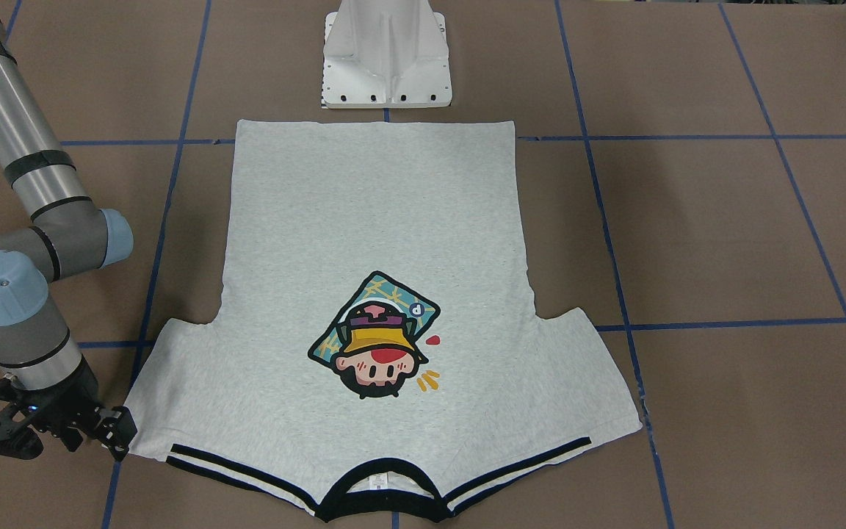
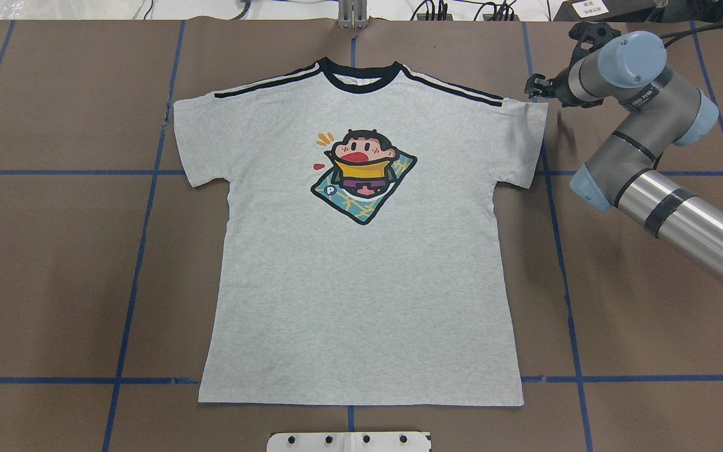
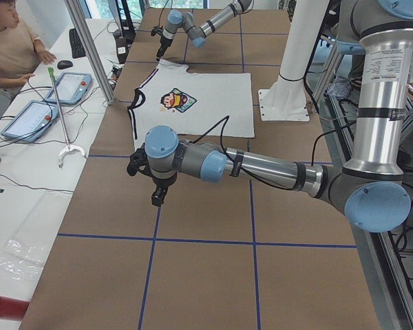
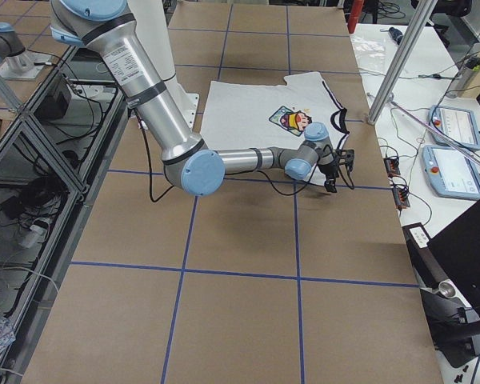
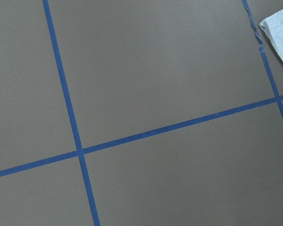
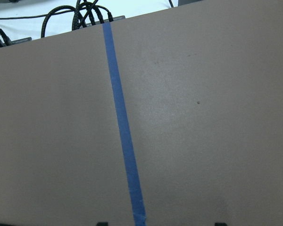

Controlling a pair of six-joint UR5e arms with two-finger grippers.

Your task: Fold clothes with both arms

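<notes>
Right fingers spread: the right wrist view shows two black tips well apart at its lower edge, nothing between them, only bare bench and a blue tape line below. They sit low, just beside the outer top corner of the sleeve on the robot's right; touching or not, can't tell. Left fingers show only in the left side view, so spread or pressed together can't be told. They hang over bare bench, off to the shirt's left. The left wrist view catches only a corner of cloth at its upper right edge.

Shirt lies flat and spread on the bench, print up, collar away from the robot, hem toward the base, both sleeves out. No fold in it.

Step, as I judge it: early on, with the right fingers closing and folding not yet begun. The right arm looks nearly placed, the left not.

Next move likely calls for the right fingers to drop onto the sleeve or shoulder edge and pinch both layers. The left fingers can stay away for now.
</notes>
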